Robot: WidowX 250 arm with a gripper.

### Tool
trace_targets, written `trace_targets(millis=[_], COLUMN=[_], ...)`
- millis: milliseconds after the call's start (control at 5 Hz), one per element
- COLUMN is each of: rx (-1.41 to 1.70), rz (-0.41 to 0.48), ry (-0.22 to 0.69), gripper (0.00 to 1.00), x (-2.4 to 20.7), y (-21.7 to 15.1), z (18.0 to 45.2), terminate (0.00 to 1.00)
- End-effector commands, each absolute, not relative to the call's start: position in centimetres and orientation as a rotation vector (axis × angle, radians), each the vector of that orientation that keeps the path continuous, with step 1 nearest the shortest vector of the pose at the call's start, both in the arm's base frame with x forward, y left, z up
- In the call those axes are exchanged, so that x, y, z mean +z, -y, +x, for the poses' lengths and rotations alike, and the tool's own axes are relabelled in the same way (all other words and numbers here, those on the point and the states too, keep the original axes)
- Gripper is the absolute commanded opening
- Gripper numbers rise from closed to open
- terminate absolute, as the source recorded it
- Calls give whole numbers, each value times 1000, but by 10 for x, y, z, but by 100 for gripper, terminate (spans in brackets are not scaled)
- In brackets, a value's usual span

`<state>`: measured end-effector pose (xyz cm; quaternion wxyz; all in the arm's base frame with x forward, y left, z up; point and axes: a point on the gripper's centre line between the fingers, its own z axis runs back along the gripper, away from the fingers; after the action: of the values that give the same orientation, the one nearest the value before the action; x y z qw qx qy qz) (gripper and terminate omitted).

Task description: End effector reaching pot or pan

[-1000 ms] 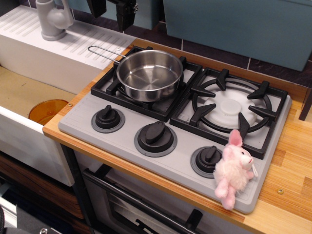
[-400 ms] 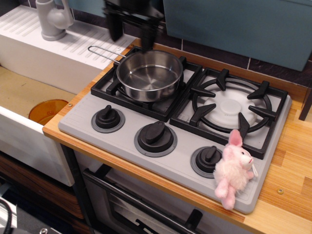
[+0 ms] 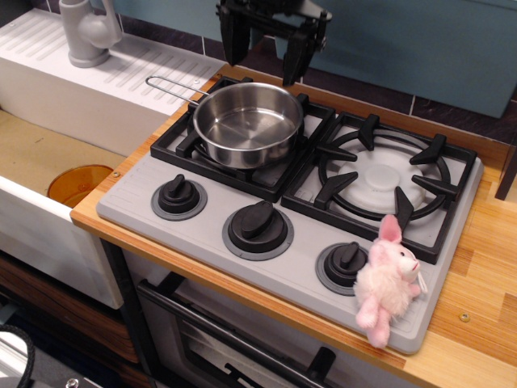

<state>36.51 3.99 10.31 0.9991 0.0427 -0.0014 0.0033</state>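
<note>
While my claw (image 3: 263, 65) hangs fingers apart behind the steel pan (image 3: 247, 123), grey toy hob (image 3: 137, 210), wooden counter (image 3: 477, 283), pink plush rabbit (image 3: 386, 281), teal wall (image 3: 420, 40).

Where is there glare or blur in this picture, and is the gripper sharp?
In the observation.image view, bright reflections streak the pan floor and rim; the gripper is sharp, fingers apart, its top cropped by the frame edge; the pink plush toy looks slightly washed out.

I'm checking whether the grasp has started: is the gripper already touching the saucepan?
No. The gripper hangs open above and behind the saucepan, its fingers clear of the rim, nothing between them.
</note>
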Motion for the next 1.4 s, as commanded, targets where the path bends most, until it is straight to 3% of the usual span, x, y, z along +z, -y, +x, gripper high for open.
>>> trace_targets(millis=[0,200,800,1200], rx=[19,9,70,66], rz=[72,66,49,64], ry=[103,128,94,97], gripper=[100,100,100,100], x=[131,118,128,120], y=[-32,-29,11,18], z=[372,371,380,370], terminate=[0,0,0,0])
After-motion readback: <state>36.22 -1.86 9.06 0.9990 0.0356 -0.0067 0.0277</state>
